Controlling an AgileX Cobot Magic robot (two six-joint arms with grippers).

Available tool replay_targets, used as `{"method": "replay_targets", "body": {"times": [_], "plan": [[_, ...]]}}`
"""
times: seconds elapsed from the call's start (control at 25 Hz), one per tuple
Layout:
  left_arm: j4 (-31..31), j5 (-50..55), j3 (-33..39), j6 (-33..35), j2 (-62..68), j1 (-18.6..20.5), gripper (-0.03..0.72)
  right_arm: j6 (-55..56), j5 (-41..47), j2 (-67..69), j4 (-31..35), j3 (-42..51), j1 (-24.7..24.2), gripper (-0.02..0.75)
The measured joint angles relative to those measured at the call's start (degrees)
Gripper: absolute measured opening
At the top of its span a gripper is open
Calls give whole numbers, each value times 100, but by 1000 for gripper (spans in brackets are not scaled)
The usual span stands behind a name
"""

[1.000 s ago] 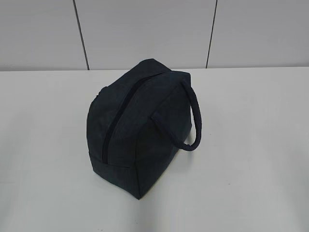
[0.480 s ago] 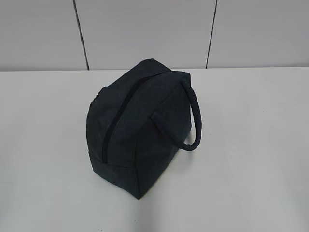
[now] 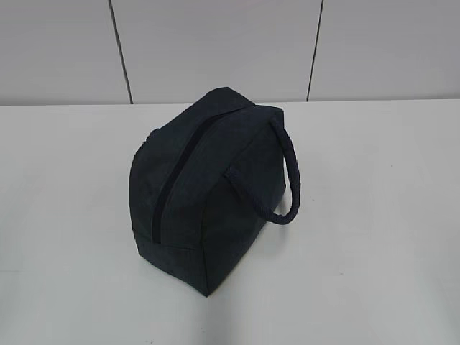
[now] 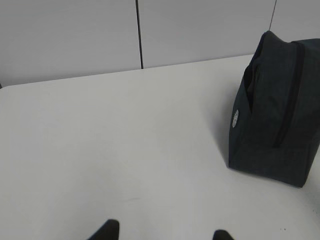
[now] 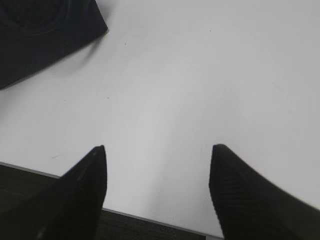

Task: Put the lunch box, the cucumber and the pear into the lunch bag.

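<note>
Exterior view: the lunch bag stands mid-frame on the table, zipper closed; lunch box, cucumber and pear unseen. Left gripper and right gripper gape, empty. Unzipping probably requires one gripper steadying the fabric.

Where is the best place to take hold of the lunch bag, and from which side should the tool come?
Probably the rope handle on the lunch bag's right side. It arches clear of the fabric, leaving a gap under the loop, so a finger could likely slip in. The right tool, open and empty, would come from the right, over the bare table. The zipper looks closed; its pull is not visible.
</note>
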Motion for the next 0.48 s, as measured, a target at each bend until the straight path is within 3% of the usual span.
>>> {"method": "replay_targets", "body": {"times": [0.48], "plan": [[0, 0, 0, -10, 0, 112, 342, 0, 0, -4, 0, 0, -174, 498]]}}
